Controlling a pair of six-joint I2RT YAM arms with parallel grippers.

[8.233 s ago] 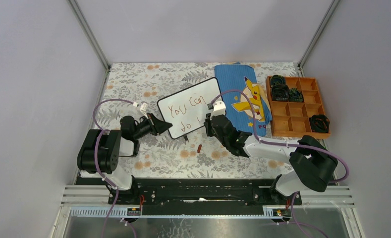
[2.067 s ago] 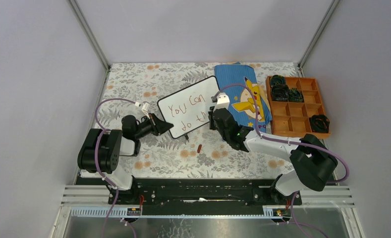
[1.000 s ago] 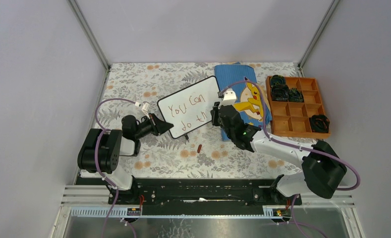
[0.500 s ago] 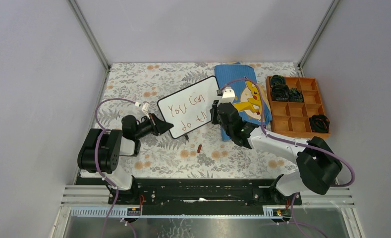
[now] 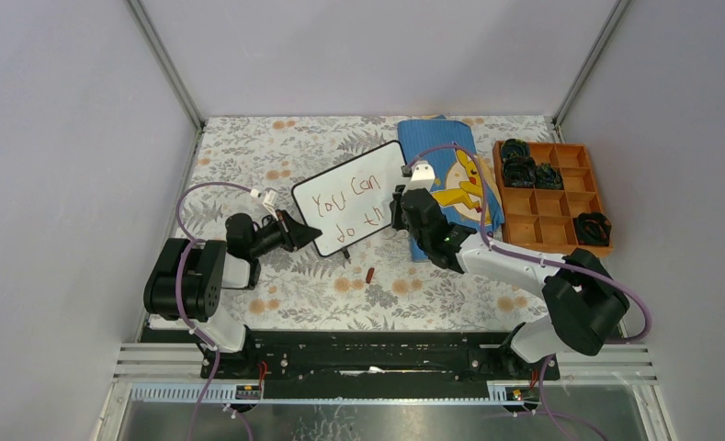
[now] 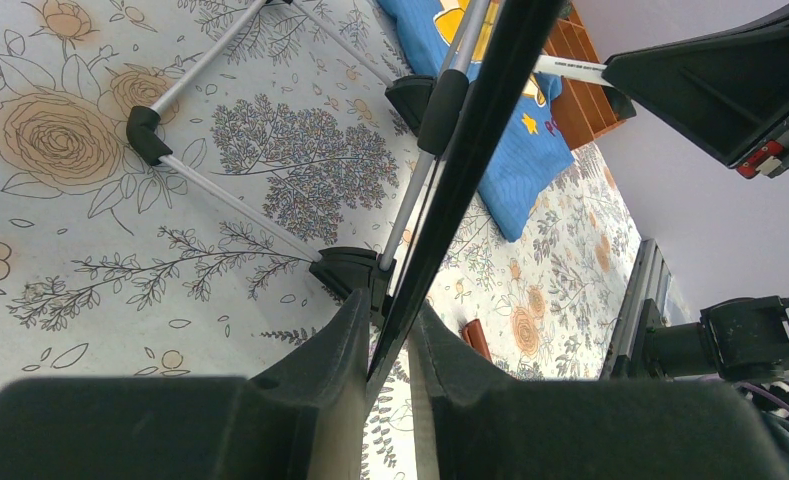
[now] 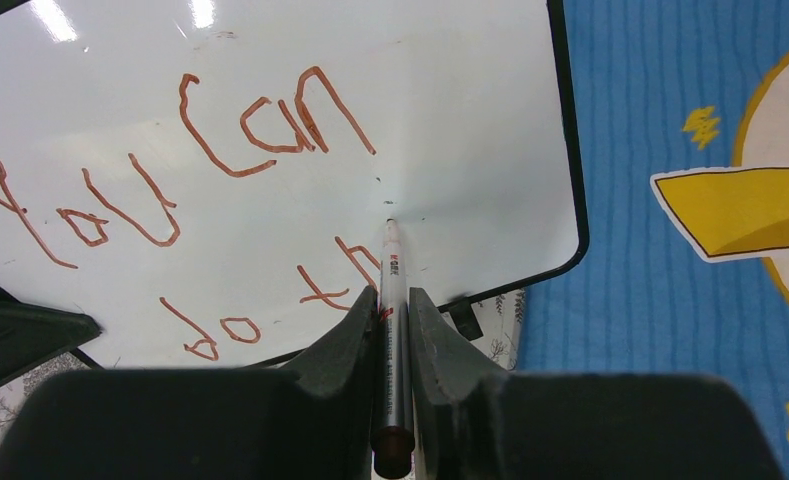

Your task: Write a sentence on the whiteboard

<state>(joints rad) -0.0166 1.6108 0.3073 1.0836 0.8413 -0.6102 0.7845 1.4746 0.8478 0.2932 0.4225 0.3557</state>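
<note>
Floral-patterned table (image 5: 276, 156) inside pale grey walls, seen from above; the whiteboard (image 5: 351, 197) sits near its middle, with a blue cloth (image 5: 441, 156) just beside its far-right end and an orange tray (image 5: 533, 241) of compartments further right.

From above, the right gripper (image 5: 402, 207) is just right of the end of the second line of writing and hides the marker; a small red-brown piece (image 5: 369, 274) lies on the table nearer the arms, too small to identify. The left wrist view shows the whiteboard (image 6: 470, 130) only edge-on, its writing face out of sight; thin metal legs (image 6: 240, 205) with black feet prop it off the table. In the right wrist view the board's left end is cut off.

The board's long axis runs from near-left to far-right, slanted across the table; the sentence (image 7: 255, 135) follows that axis in two red-brown lines, reading "You can" and below it "do th", the last letter partly behind the marker (image 7: 390, 330).

The left gripper (image 6: 390, 320) has its fingers (image 6: 335, 350) drawn narrow, pinching the board's near-left edge. The right gripper (image 7: 383, 300) clamps the marker, which points straight out toward the board, its tip just right of "th"; whether the tip touches the surface cannot be told.
</note>
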